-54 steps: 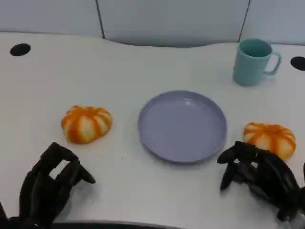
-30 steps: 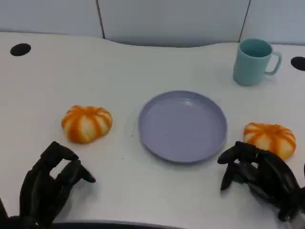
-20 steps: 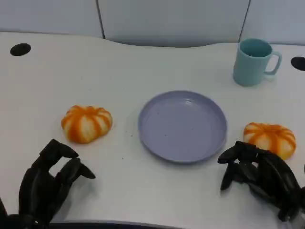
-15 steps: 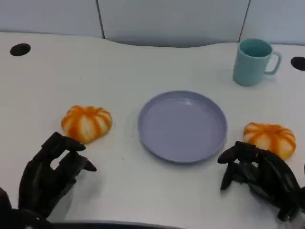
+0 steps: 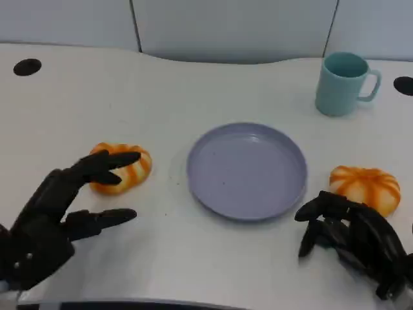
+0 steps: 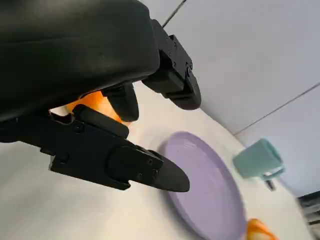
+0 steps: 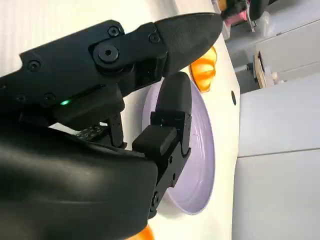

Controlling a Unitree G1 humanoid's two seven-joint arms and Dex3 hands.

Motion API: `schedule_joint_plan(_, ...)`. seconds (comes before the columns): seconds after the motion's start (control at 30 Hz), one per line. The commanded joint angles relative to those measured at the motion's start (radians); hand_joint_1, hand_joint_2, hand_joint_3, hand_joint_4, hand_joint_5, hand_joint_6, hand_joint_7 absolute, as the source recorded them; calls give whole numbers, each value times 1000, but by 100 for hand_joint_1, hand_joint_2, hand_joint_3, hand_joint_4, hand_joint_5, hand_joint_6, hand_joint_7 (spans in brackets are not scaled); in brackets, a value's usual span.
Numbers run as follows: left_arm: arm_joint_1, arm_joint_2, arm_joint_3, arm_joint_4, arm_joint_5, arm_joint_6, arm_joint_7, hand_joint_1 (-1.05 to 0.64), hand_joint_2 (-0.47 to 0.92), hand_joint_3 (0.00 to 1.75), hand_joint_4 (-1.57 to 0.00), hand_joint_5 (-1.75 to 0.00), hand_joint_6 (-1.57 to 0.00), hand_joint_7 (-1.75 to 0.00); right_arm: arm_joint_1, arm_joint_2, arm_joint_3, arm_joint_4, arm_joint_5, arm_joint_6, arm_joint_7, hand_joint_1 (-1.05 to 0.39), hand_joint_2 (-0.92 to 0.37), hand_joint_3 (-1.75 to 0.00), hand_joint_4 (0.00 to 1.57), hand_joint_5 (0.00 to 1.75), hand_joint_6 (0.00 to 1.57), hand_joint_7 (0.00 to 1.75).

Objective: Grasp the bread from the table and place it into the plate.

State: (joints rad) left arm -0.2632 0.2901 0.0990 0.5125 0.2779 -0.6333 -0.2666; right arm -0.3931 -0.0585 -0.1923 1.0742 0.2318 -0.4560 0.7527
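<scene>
Left hand (image 5: 55,210) is spread wide, holding nothing, fingers reaching over the bread (image 5: 122,169) on the tabletop (image 5: 193,84) left of the plate (image 5: 246,170). Looks soft and light, so wrap its sides gently.

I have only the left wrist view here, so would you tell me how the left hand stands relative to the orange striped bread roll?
Observer: In the head view the left hand is open, with one of its fingers over the orange striped bread roll; I cannot tell whether they touch.
Operator: Is the plate free?
Observer: Yes, the whole round lavender plate holds nothing.
Operator: And the right hand?
Observer: The right hand is curled, holding nothing, just in front of a second orange roll.
</scene>
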Motion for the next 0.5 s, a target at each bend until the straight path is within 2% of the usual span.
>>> schedule_joint_plan(0.03, -59, 108, -64, -41, 186, 25, 123, -80, 92, 9, 0, -74, -34, -2, 27, -5, -2, 23, -1, 18, 0, -53, -92, -16, 65, 156, 70, 106)
schedule_joint_plan(0.07, -76, 128, -83, -49, 230, 44, 144, -81, 92, 8, -1, -72, -34, -2, 26, -7, -1, 25, -3, 19, -2, -53, -92, -16, 65, 156, 70, 106)
schedule_joint_plan(0.13, -109, 164, -124, -58, 315, 79, 181, -84, 92, 5, -8, -54, -31, -1, 25, -8, -2, 29, -4, 22, -5, -51, -92, -15, 66, 157, 70, 106)
schedule_joint_plan(0.23, -147, 188, -174, -69, 379, 153, 186, -87, 92, 5, -13, -37, -28, 0, 23, -5, -9, 34, 4, 33, -2, -49, -92, -14, 66, 156, 71, 106)
schedule_joint_plan(0.5, -284, 204, -313, 43, 463, 259, 176, -89, 92, 4, -3, -24, -18, 0, 26, -7, 2, 28, -10, 13, -12, -52, -92, -15, 67, 155, 72, 105)
